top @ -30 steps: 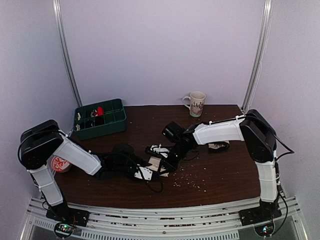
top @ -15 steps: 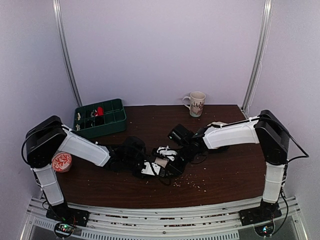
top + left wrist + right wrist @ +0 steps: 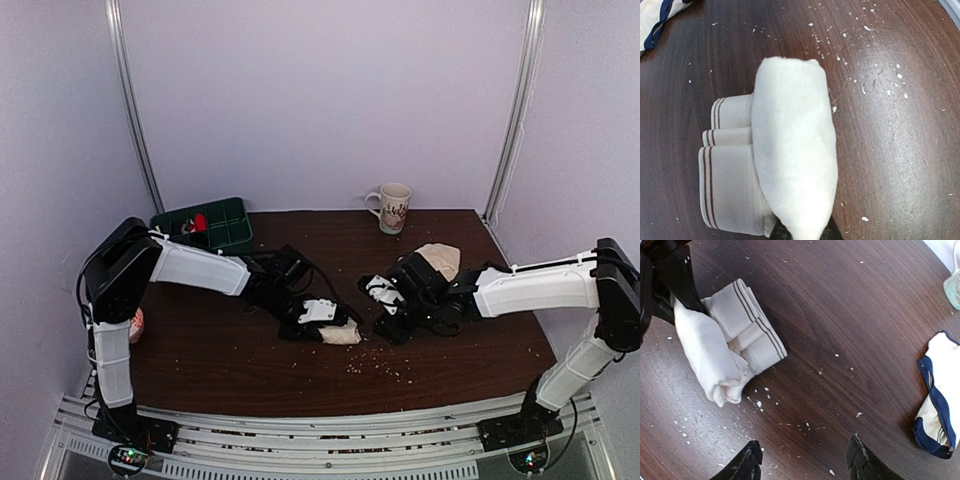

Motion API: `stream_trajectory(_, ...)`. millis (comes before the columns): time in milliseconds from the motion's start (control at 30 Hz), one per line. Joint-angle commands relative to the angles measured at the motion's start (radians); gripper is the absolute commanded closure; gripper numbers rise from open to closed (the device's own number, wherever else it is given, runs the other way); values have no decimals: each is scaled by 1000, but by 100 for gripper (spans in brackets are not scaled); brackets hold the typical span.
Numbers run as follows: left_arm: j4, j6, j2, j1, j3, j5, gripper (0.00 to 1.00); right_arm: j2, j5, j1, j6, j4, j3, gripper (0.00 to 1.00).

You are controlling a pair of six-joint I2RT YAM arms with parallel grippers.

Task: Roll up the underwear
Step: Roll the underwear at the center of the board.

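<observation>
Roll not yet finished: I am clamping the left tool [image 3: 801,234] on the underwear [image 3: 792,150], right tool [image 3: 804,465] gaping empty; next, releasing gently.

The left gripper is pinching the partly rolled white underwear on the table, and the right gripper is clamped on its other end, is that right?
Not quite. The left gripper does pinch the partly rolled white underwear, but the right gripper is open and clear of it, with bare table between them, as the right wrist view shows.
</observation>
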Motion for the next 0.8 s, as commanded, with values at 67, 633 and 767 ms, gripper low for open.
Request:
stream_trajectory(67, -293, -56, 63, 35, 98, 94, 100, -91, 235, 76, -63, 165, -101, 40)
stream_trajectory(633, -425, -101, 169, 64, 227, 214, 96, 74, 376, 333, -279, 233, -99, 45)
stream_trajectory(767, -438, -107, 203, 64, 239, 223, 95, 96, 394, 359, -328, 275, -95, 43)
